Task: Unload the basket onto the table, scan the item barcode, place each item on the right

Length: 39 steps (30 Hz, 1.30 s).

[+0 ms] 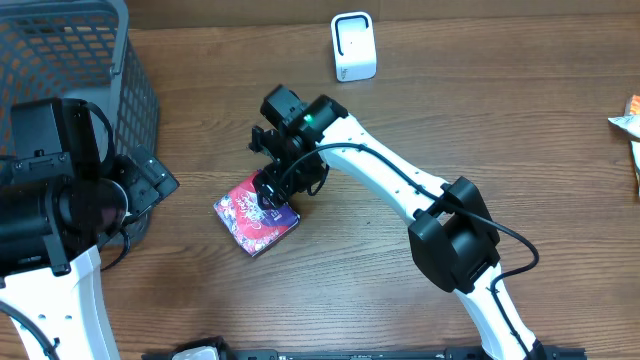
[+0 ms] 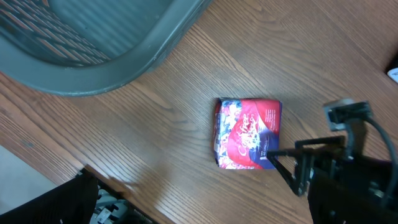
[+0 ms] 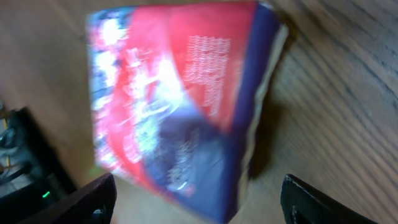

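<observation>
The item (image 1: 257,215) is a flat red, blue and pink packet lying on the wooden table; no barcode shows on its upper face. My right gripper (image 1: 272,195) hangs just over its far right edge. In the right wrist view the packet (image 3: 180,106) fills the frame, blurred, and the right gripper (image 3: 199,202) stands open with its dark fingertips wide apart on either side of the packet's near corner, not touching it. The left wrist view shows the packet (image 2: 247,132) with the right arm's fingers (image 2: 283,163) at its corner. My left gripper (image 1: 150,182) is open and empty beside the basket.
A small white scanner (image 1: 353,46) stands at the back centre of the table. A grey mesh basket (image 1: 60,60) occupies the back left corner, its rim (image 2: 93,74) close to my left arm. Another snack packet (image 1: 628,125) lies at the right edge.
</observation>
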### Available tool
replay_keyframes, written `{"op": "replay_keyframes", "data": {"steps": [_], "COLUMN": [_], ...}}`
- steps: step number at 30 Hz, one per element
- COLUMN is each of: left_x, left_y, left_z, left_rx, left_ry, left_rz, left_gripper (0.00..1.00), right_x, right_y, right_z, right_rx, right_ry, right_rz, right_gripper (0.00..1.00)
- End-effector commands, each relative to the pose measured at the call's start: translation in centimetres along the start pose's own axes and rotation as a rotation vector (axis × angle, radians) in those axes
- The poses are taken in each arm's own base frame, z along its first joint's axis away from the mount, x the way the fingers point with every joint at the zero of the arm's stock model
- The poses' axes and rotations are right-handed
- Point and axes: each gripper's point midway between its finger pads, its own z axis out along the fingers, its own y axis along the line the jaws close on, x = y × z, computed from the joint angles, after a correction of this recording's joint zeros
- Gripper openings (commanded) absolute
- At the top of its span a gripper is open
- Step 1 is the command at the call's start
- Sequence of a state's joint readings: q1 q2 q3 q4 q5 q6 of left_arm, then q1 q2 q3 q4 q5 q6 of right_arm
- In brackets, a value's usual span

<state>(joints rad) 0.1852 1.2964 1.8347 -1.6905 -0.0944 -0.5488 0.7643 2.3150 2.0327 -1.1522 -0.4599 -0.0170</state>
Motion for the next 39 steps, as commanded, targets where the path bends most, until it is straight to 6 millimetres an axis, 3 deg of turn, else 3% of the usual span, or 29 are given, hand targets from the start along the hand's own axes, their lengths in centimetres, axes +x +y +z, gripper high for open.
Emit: {"op": "replay_keyframes", "data": {"steps": [1, 4, 6, 12, 17, 23, 26, 28, 31, 39], "left_x": [-0.1, -0.1, -0.1, -0.1, -0.1, -0.1, -0.1, -0.1, -0.1, -0.1], "left_y": [0.2, 0.2, 0.2, 0.2, 0.2, 0.2, 0.2, 0.2, 0.2, 0.2], "left_z": [0.0, 0.0, 0.0, 0.0, 0.0, 0.0, 0.0, 0.0, 0.0, 0.0], "left_rx": [-0.009, -0.009, -0.009, -0.01, -0.009, -0.009, -0.009, -0.009, -0.009, -0.01], "left_ry": [-0.006, -0.006, -0.006, -0.006, -0.006, -0.006, -0.006, -0.006, -0.006, -0.006], "left_rz": [-0.02, -0.02, -0.02, -0.019, -0.02, -0.02, -0.02, -0.02, -0.02, -0.019], "left_gripper": [1.0, 1.0, 1.0, 1.0, 1.0, 1.0, 1.0, 1.0, 1.0, 1.0], "right_x": [0.7, 1.3, 1.7, 2.6, 3.9, 4.3, 4.1, 3.6, 3.0, 2.2], "right_y": [-1.3, -2.1, -3.8, -9.4, -13.3, -15.9, -14.8, -13.1, -10.3, -4.4], "right_z": [1.2, 2.3, 2.5, 0.7, -4.0, -13.3, -15.5, -15.5, -14.1, -8.8], "right_rx": [0.013, 0.021, 0.094, 0.388, 0.638, 0.915, 0.889, 0.813, 0.714, 0.726], "right_ry": [-0.001, 0.007, 0.011, -0.003, -0.014, -0.084, -0.112, -0.106, -0.085, -0.039], "right_rz": [0.022, 0.035, 0.094, 0.288, 0.402, 0.431, 0.434, 0.377, 0.267, -0.013], "right_gripper": [0.85, 0.84, 0.82, 0.75, 0.78, 0.88, 0.93, 0.96, 0.97, 0.97]}}
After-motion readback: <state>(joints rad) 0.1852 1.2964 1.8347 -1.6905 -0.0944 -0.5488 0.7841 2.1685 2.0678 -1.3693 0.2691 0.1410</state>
